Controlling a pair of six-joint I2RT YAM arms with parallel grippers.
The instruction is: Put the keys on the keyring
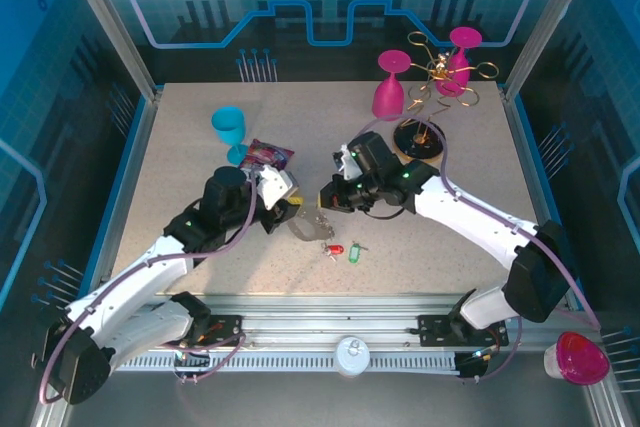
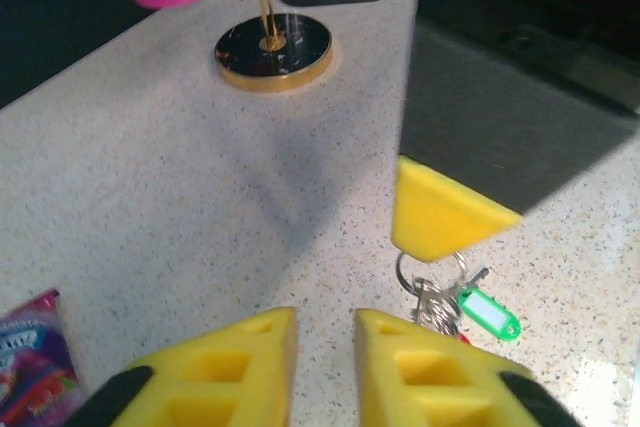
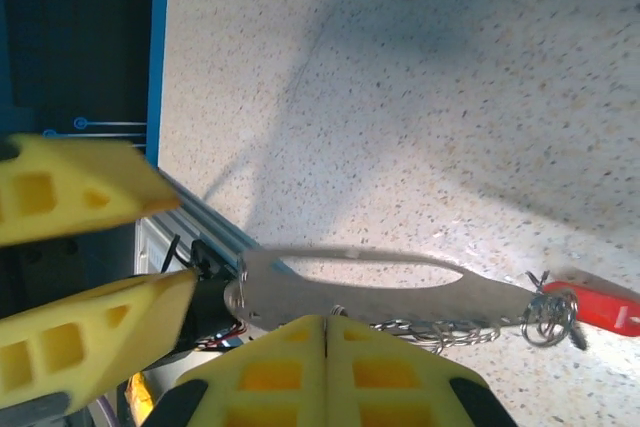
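The right tool (image 3: 325, 332) is pinched fully shut on the lower edge of the flat grey metal oval keyring (image 3: 350, 285), over the speckled bench (image 1: 300, 117). The left tool (image 2: 325, 325), jaws slightly apart and empty, waits at the keyring's near end. The red-tagged key (image 3: 598, 309) and green-tagged key (image 2: 490, 313) sit by its far end; whether their small rings are threaded on is unclear, so the job looks unfinished
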